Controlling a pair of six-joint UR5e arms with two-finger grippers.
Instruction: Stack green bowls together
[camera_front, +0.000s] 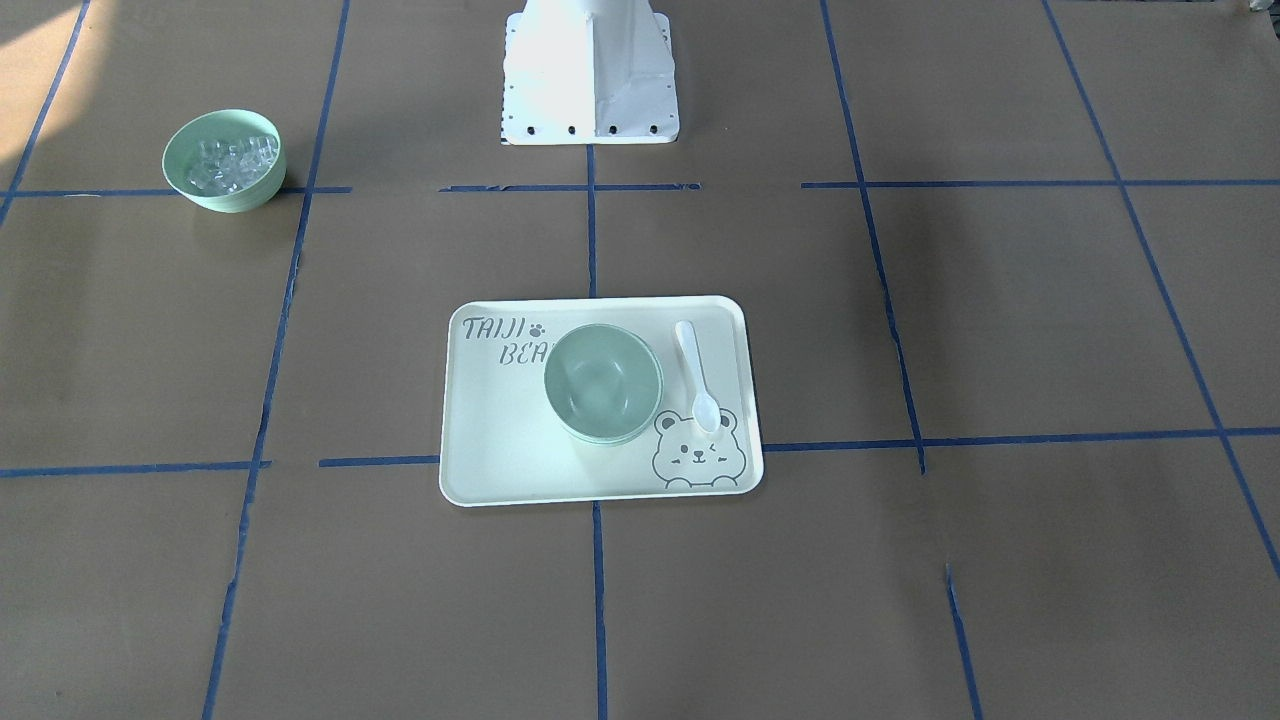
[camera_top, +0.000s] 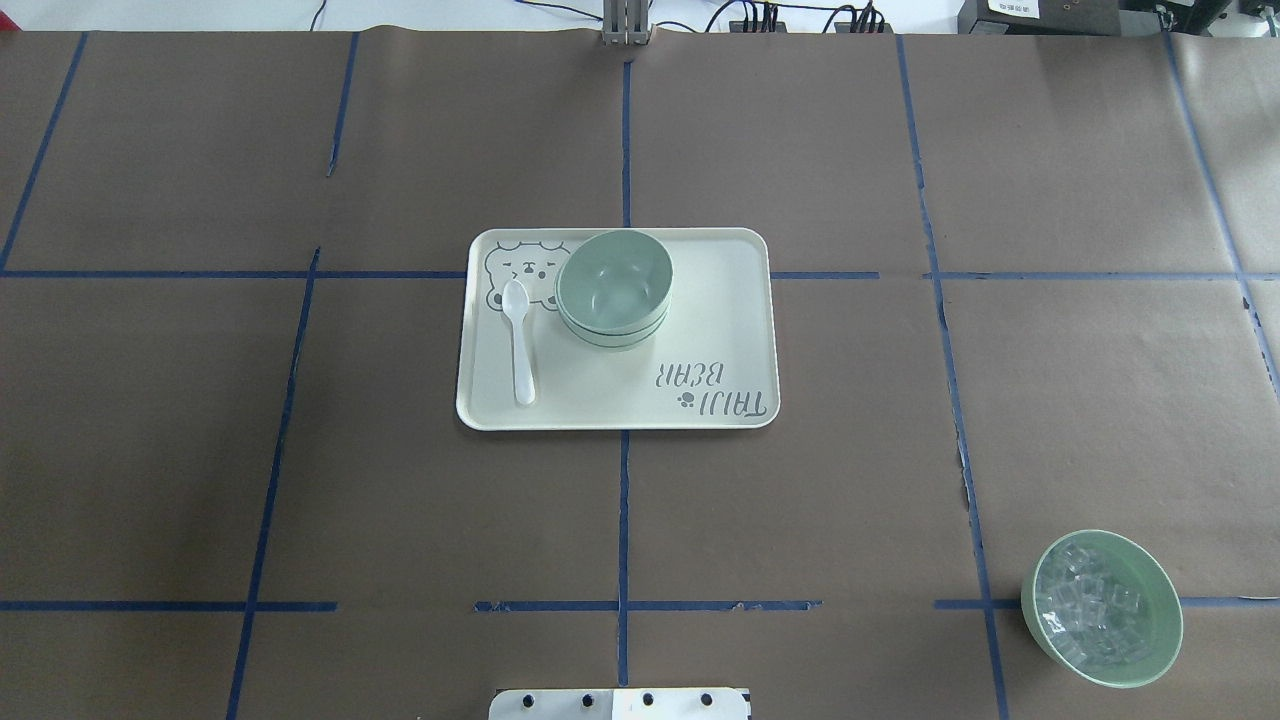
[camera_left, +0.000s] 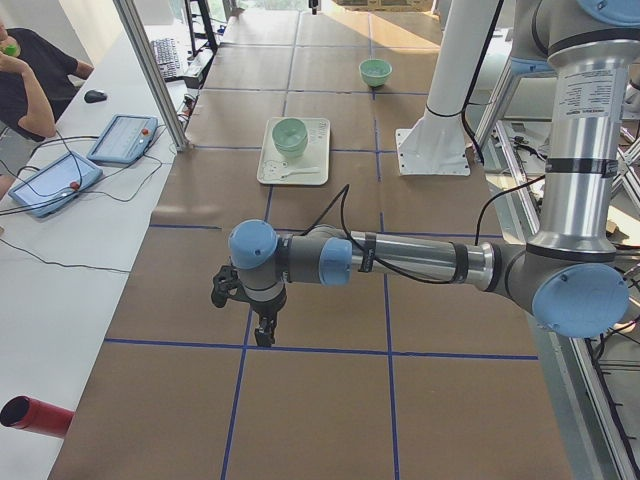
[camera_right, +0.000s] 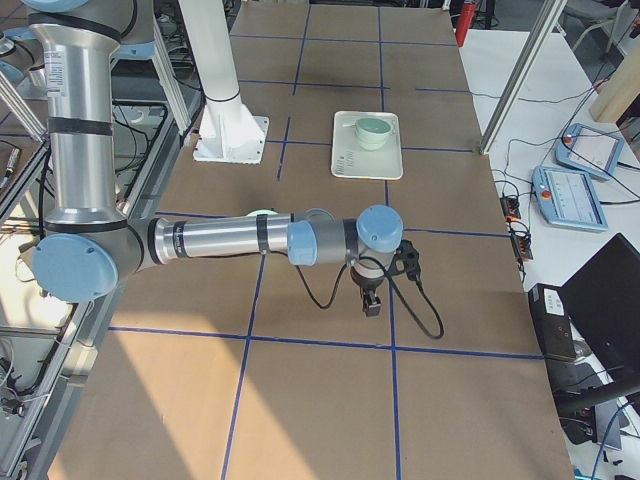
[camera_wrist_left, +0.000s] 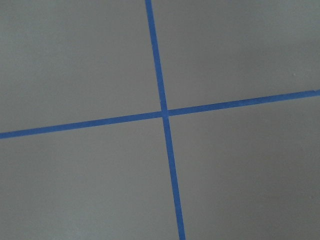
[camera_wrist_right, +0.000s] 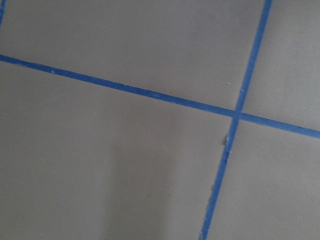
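Green bowls are nested in one upright stack, with layered rims showing on the side. I can't get a firm count of them. The stack sits on the pale tray at mid-desk, on the tray's half toward the operators' edge and just beside the bear print.

A white spoon lies flat on the tray on the stack's left. It is close to the stack but not touching it, with its head at the bear print.

A separate green bowl with clear cubes sits on the desk near the robot-side edge, toward the right end and well apart from the tray.

The left gripper hangs over bare desk toward the left end, pointing down. I cannot tell whether its fingers are apart or together.

The right gripper is the same over the right end: it points down and I cannot tell its finger state.

Both wrist cams show only brown paper and blue tape crossings.
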